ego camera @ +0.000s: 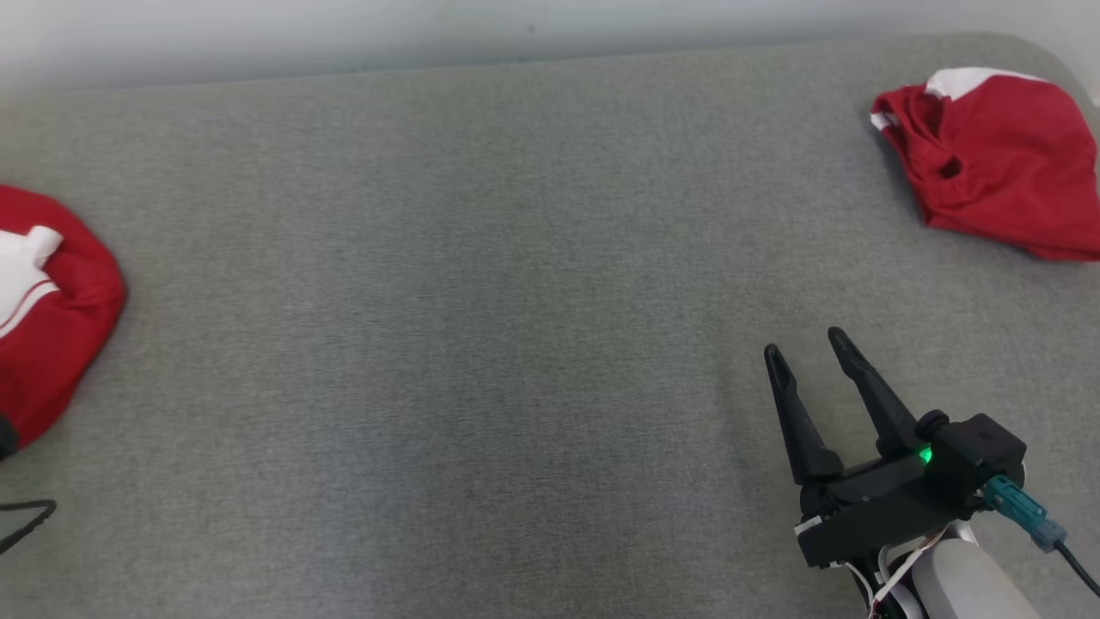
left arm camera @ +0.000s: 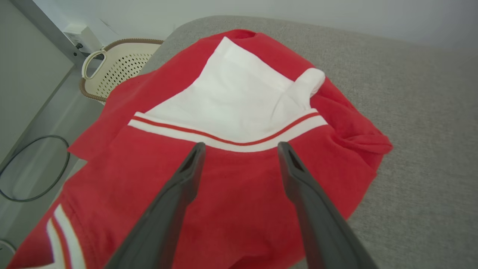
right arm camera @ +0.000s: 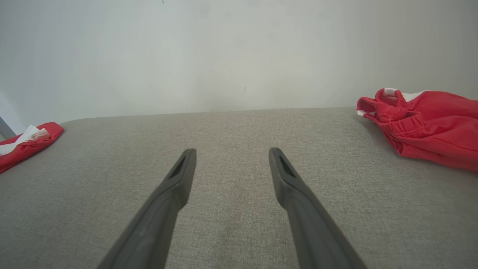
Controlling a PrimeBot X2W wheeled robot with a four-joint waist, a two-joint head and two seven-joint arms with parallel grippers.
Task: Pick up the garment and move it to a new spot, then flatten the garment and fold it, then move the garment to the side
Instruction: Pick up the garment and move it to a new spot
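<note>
A: At the left edge of the grey woven-fabric surface [ego camera: 473, 301]: a crumpled red garment with white panel and striped trim [left arm camera: 231, 186]. Over it the left gripper [left arm camera: 242, 145], fingers spread wide, nothing between them. Contact with the cloth: cannot tell.

B: And the right side?

A: Near right, the right gripper [ego camera: 803, 342], fingers likewise spread wide and empty, pointing over bare surface. A second bunched red garment with white edge [ego camera: 1005, 163] lies far right, well apart from it.
</note>
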